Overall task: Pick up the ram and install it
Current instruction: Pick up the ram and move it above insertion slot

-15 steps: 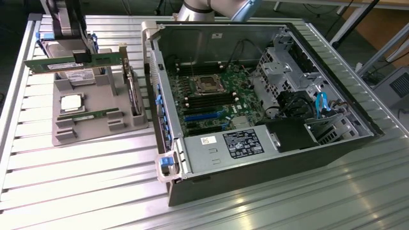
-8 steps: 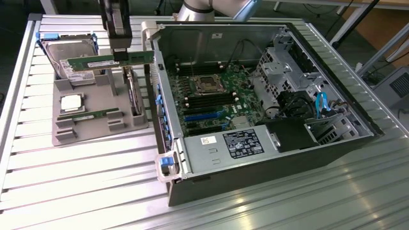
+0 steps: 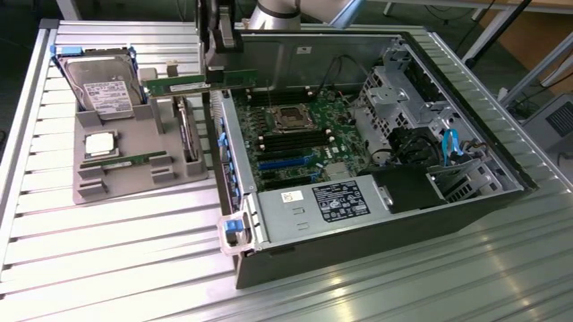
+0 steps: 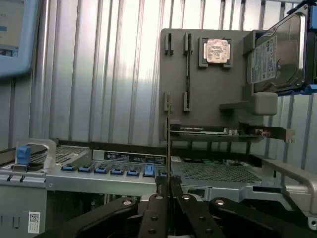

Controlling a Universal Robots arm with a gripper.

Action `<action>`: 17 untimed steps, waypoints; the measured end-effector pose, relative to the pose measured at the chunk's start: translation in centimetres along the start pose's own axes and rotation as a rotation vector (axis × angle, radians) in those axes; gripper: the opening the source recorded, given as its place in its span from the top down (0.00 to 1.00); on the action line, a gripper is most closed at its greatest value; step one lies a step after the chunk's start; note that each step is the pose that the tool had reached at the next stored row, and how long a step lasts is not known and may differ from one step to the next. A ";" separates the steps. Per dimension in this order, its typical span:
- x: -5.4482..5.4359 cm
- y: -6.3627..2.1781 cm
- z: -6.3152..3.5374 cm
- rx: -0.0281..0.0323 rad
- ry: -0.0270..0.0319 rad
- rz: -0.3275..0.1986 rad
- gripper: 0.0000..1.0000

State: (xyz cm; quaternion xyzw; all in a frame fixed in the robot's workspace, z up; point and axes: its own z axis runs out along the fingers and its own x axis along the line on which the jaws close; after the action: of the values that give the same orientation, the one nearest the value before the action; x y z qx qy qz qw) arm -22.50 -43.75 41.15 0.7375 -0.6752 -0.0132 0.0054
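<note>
The ram [image 3: 184,84] is a narrow green stick with a white label, held level in the air over the left wall of the open computer case [image 3: 358,221]. My gripper [image 3: 216,75] comes down from above and is shut on the stick near its middle. In the wrist view the ram [image 4: 169,139] shows edge-on as a thin upright strip rising from between the black fingers [image 4: 154,208], with my gripper [image 4: 169,187] closed on it. The motherboard [image 3: 309,144] with its black memory slots [image 3: 284,139] lies inside the case, below and to the exterior view's right.
A grey holder tray [image 3: 98,191] on the slatted metal table carries a hard drive [image 3: 106,87], a silver processor [image 3: 100,143], a second green stick [image 3: 125,161] and an expansion card [image 3: 185,131]. The power supply [image 3: 327,204] and drive cages [image 3: 407,100] crowd the case.
</note>
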 end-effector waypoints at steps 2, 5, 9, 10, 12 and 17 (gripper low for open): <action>0.1 -1.46 -0.04 0.0000 0.0000 0.000 0.87; 0.3 -3.67 -0.10 0.0000 0.0000 0.000 0.87; 0.6 -7.19 -0.19 -0.0001 0.0000 0.000 0.87; 0.7 -7.88 -0.21 0.0000 0.0000 0.000 0.87; 0.9 -9.66 -0.26 0.0000 0.0000 0.000 0.87; 1.2 -13.63 -0.37 0.0000 0.0001 0.000 0.87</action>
State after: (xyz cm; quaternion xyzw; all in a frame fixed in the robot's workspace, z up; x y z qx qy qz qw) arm -8.81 -43.75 41.16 0.7375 -0.6752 -0.0132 0.0054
